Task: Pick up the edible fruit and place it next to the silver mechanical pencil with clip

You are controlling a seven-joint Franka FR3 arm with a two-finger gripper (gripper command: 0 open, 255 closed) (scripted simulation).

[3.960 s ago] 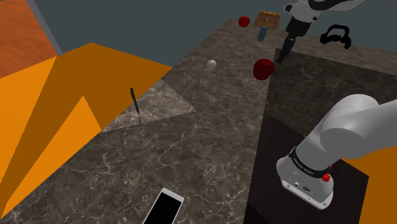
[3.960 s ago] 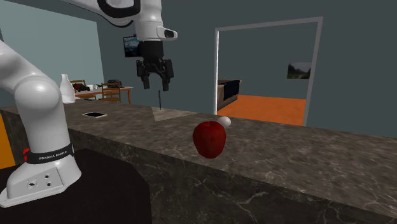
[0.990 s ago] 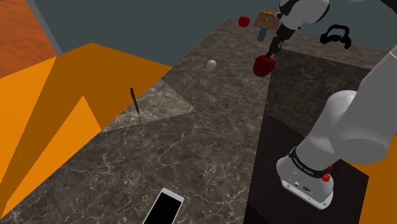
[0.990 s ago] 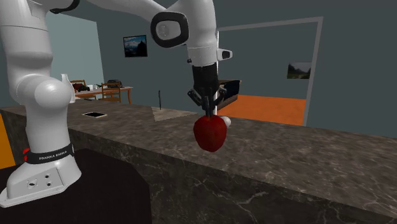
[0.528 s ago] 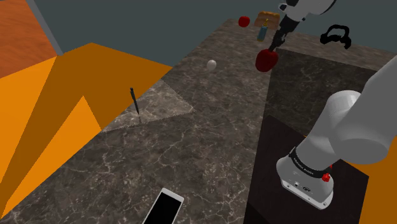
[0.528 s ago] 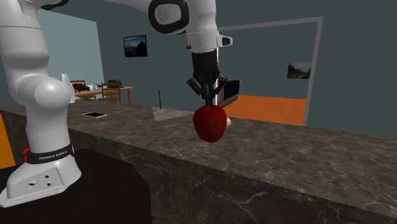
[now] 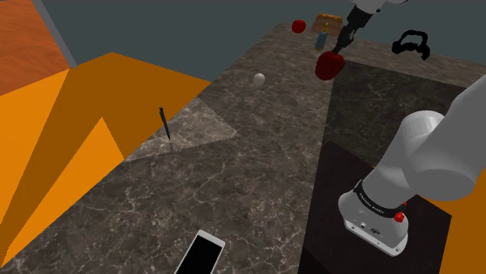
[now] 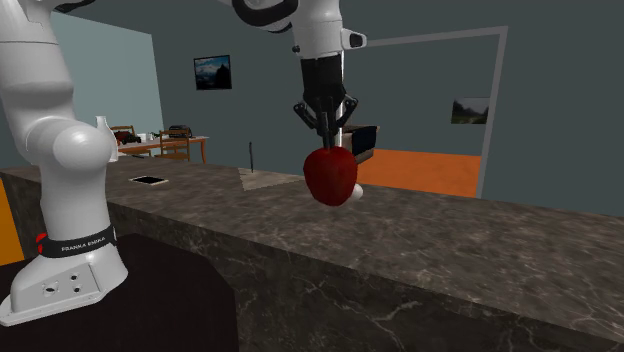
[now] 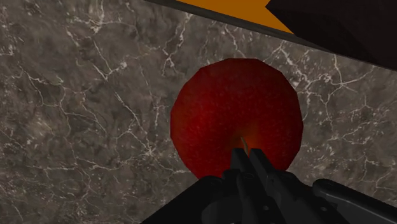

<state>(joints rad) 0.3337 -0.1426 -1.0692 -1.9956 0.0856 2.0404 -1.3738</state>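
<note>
A dark red apple (image 7: 329, 66) (image 8: 331, 175) (image 9: 236, 114) hangs in the air above the marbled counter (image 7: 234, 163), at its edge nearest the stand. My black gripper (image 7: 339, 49) (image 8: 327, 140) (image 9: 249, 156) points straight down and is shut on the apple's stem, its fingers pressed together. A thin dark pencil (image 7: 164, 123) (image 8: 251, 157) stands upright on a paler patch of the counter, well to the shoulder view's left of the apple.
A small white ball (image 7: 258, 79) lies on the counter between apple and pencil. A phone (image 7: 201, 254) (image 8: 148, 180) lies near the counter's near end. At the far end sit a second red fruit (image 7: 299, 26), a bottle (image 7: 321, 37) and a black object (image 7: 411, 42).
The gripper has risen with the apple hanging from it; the apple has left the counter top and sits higher in both exterior views. The pencil, ball and phone have not moved.
</note>
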